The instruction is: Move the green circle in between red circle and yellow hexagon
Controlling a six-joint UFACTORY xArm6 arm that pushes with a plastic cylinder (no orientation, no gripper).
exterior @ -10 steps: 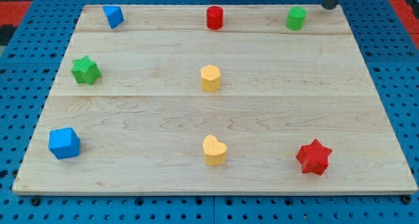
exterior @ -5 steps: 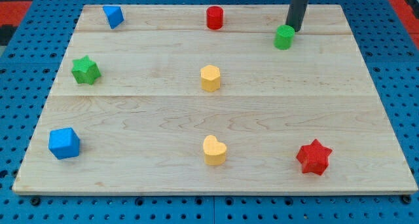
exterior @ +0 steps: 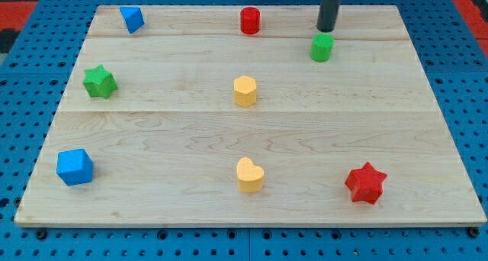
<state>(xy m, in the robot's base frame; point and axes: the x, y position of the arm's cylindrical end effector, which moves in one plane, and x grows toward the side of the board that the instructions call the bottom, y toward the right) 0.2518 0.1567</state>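
Observation:
The green circle [exterior: 322,47] stands on the wooden board near the view's top right. My tip [exterior: 326,30] is just above it, slightly to its right, close to or touching its far edge. The red circle [exterior: 250,20] stands at the view's top centre. The yellow hexagon [exterior: 245,91] stands below it, near the board's middle. The green circle lies to the right of both.
A blue block [exterior: 132,18] is at the top left, a green star [exterior: 99,82] at the left, a blue cube [exterior: 75,167] at the bottom left. A yellow heart [exterior: 249,175] is at bottom centre, a red star [exterior: 365,183] at bottom right.
My tip came in from the top right edge and pushed the green circle down and to the left. The tip has since shifted further left. Other blocks have not moved.

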